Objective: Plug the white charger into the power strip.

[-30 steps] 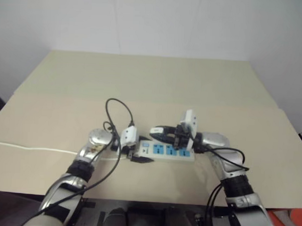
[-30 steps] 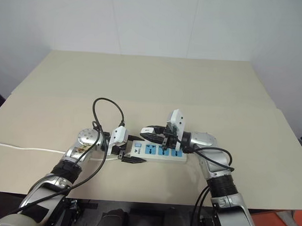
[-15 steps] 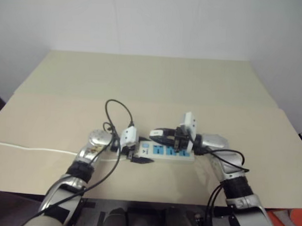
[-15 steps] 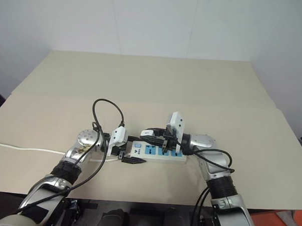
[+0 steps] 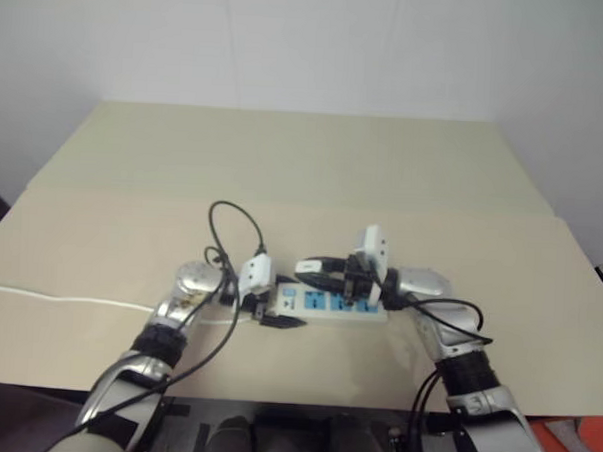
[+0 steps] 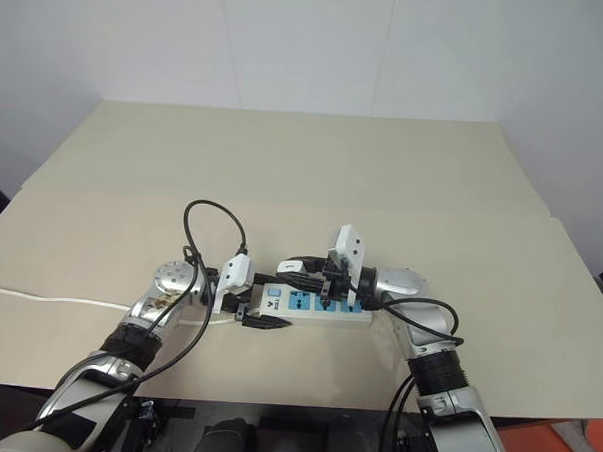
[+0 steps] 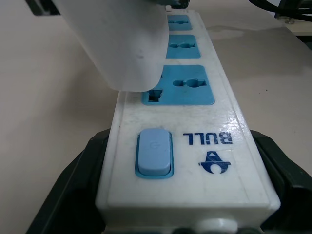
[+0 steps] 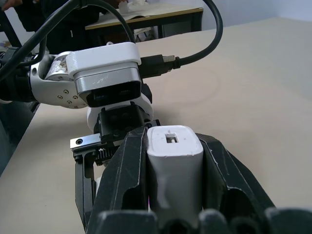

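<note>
The power strip [image 5: 333, 302] lies flat on the beige table, with a blue switch [image 7: 154, 152] at its near end and three blue socket panels. My left gripper [image 5: 277, 320] is shut on the switch end, one black finger [image 7: 73, 195] on each side. My right gripper [image 5: 305, 266] is shut on the white charger [image 8: 173, 161], held level above the strip. In the left wrist view the charger [image 7: 126, 44] hangs tilted over the socket panel [image 7: 178, 85] nearest the switch. Its prongs are hidden.
The strip's thin white cord [image 5: 58, 297] runs left across the table [image 5: 284, 165] to its edge. A black cable [image 5: 237, 218] loops up from my left wrist. Open tabletop stretches behind and to both sides.
</note>
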Controlling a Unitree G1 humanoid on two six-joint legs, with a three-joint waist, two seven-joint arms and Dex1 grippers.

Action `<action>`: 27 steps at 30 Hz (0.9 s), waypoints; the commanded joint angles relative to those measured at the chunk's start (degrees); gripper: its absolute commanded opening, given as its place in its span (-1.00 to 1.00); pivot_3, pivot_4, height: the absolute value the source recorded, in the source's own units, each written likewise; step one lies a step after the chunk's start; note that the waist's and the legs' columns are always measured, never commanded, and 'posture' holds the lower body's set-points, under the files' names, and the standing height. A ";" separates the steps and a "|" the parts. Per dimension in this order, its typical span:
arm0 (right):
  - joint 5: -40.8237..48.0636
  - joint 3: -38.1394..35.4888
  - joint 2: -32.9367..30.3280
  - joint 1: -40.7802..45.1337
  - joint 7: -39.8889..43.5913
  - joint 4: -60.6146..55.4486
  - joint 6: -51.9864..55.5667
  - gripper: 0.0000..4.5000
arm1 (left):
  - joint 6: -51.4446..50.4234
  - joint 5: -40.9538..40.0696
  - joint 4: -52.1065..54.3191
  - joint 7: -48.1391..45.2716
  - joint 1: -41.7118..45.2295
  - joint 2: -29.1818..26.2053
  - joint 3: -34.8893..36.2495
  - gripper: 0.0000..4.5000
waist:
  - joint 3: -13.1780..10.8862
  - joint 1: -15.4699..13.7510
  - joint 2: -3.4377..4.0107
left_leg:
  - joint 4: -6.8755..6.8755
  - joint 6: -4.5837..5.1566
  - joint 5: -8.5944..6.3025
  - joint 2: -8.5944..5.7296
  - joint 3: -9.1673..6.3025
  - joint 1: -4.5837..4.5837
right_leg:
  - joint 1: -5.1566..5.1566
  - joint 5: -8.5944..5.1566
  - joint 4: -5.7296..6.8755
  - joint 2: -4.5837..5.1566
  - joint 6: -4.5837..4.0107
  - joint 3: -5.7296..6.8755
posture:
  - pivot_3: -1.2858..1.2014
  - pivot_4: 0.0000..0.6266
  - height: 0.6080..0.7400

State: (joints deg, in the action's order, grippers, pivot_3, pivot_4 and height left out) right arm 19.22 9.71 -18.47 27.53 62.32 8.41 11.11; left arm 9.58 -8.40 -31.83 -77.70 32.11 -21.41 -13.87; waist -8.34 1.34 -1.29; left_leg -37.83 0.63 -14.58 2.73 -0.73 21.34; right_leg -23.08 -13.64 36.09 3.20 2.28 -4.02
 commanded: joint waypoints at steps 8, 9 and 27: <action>0.55 1.19 -0.29 -1.48 1.59 -2.67 1.16 -0.48 | -0.39 1.39 0.63 -0.19 0.08 -1.14 -0.84 0.48 | 0.00 0.01 0.00 | 0.00 0.00 0.00 0.00 0.00 0.00 | 0.00 0.00 0.00 0.00 0.00 0.00 | 0.03 -0.52 1.00; 0.35 1.21 -0.11 -1.40 1.42 -2.30 0.94 -0.48 | -0.44 1.35 0.69 -0.20 0.06 -1.17 -0.80 0.48 | 0.00 0.01 0.00 | 0.00 0.00 0.00 0.00 0.00 0.00 | 0.00 0.00 0.00 0.00 0.00 0.00 | 0.03 -0.52 1.00; -0.92 0.15 0.86 0.26 -0.10 3.21 -2.01 -0.48 | -0.77 1.09 1.45 -0.45 -0.31 -1.91 -0.84 0.48 | 0.00 0.54 0.00 | 0.03 0.00 0.00 0.01 -0.01 -0.04 | 0.02 0.00 0.00 -0.01 -0.01 0.00 | 0.03 -0.52 1.00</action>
State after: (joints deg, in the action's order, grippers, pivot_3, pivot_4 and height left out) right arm 19.13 10.39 -17.34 27.79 63.02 10.80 9.87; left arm 9.34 -8.62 -31.54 -77.64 31.99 -22.04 -13.91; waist -8.34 1.88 -1.30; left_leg -37.80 0.63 -14.58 2.74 -0.73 21.30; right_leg -23.06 -13.65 36.09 3.19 2.27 -4.03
